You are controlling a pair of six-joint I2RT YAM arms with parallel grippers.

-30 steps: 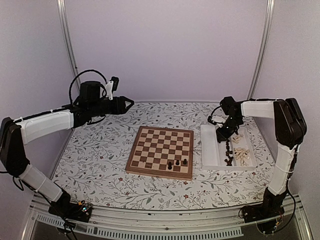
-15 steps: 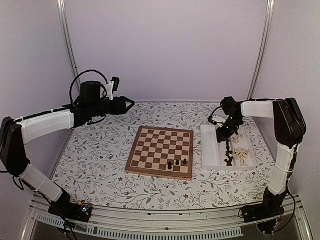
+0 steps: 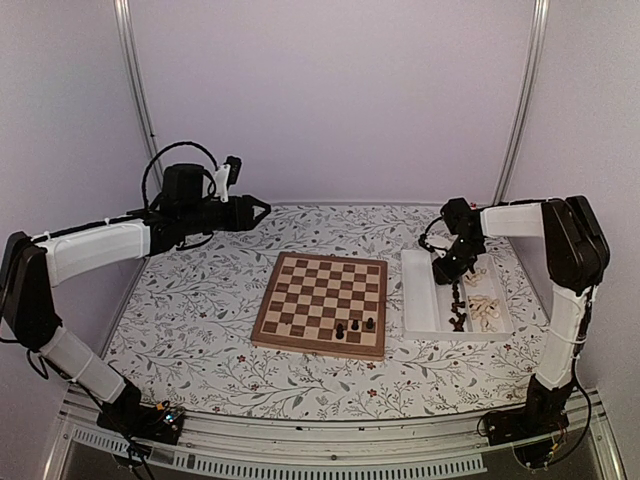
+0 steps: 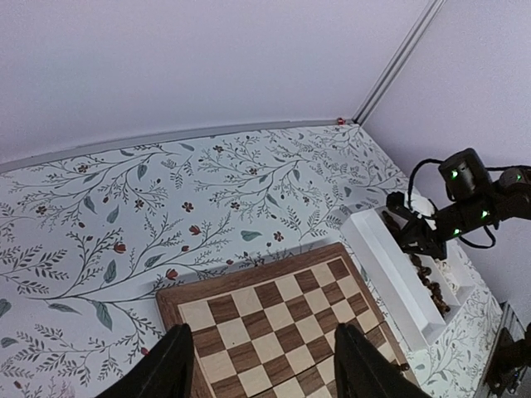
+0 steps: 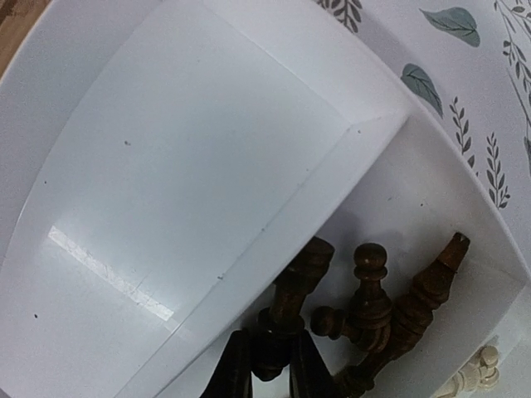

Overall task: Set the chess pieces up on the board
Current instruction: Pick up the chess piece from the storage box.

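the right gripper (image 5: 270, 375) is down in the white tray (image 3: 422, 300). its 2 fingers are pressed in on the head end of 1 dark chess piece (image 5: 286, 311). it looks like a pinch, and both ends of the piece show in the wrist view. the piece pokes out past the fingertips, and its foot leans on the thin wall between the big bare part of the tray and the part with the other dark pieces (image 5: 373, 307). so its long side runs straight on from the fingers. the cream pieces (image 3: 486, 308) lie in the far right part of the tray.

the board (image 3: 320, 290) sits on the bench (image 3: 200, 300) just to the left of the tray. 3 dark pieces (image 3: 354, 326) stand on it near its front right corner, and the other squares are bare. most of the job is not done yet.

i think the piece must go up over the tray wall and then left to the board. the right arm is much nearer for this.

the left gripper (image 4: 263, 340) hangs high over the back left of the bench, well apart from the board. its fingers are spread wide and hold nothing.
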